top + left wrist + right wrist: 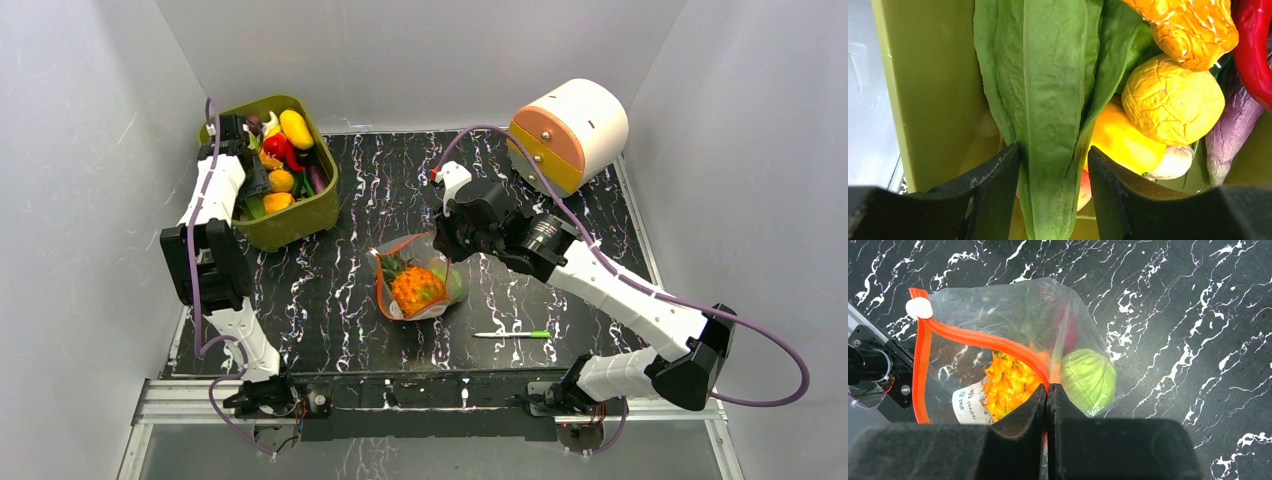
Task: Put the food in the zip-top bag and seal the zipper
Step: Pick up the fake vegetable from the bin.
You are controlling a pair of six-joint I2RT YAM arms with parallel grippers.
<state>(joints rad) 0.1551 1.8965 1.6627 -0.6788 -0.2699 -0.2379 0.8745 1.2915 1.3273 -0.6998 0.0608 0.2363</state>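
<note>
The black table with white marble veining point(340, 290) carries everything. At its far right corner a white cylindrical container with an orange and yellow face point(570, 130) lies on its side. At the far left stands an olive-green plastic bin point(300, 225), heaped with toy food.

The clear crinkly plastic zip-top bag point(420, 285) lies near the middle of the table, its mouth standing open. The right end effector point(1048, 395) is over the bag's right side, its fingers pressed together and clamped on the orange-red zipper strip point(983, 342). The left end effector point(1053, 150) is down inside the bin. Its fingers stand on either side of a long green toy lettuce leaf point(1048, 75) and are closing on it.

Inside the bag an orange toy pineapple point(1005, 385) lies just beside a pale green toy cabbage point(1088, 377). In the bin, beside the leaf, are a wrinkled yellow toy fruit point(1170, 100), a purple toy eggplant point(1233, 135) and a red toy chilli point(1255, 45).

A thin green-and-white pen point(513, 334) lies on the table, nearer the arm bases than the bag and to its right.
</note>
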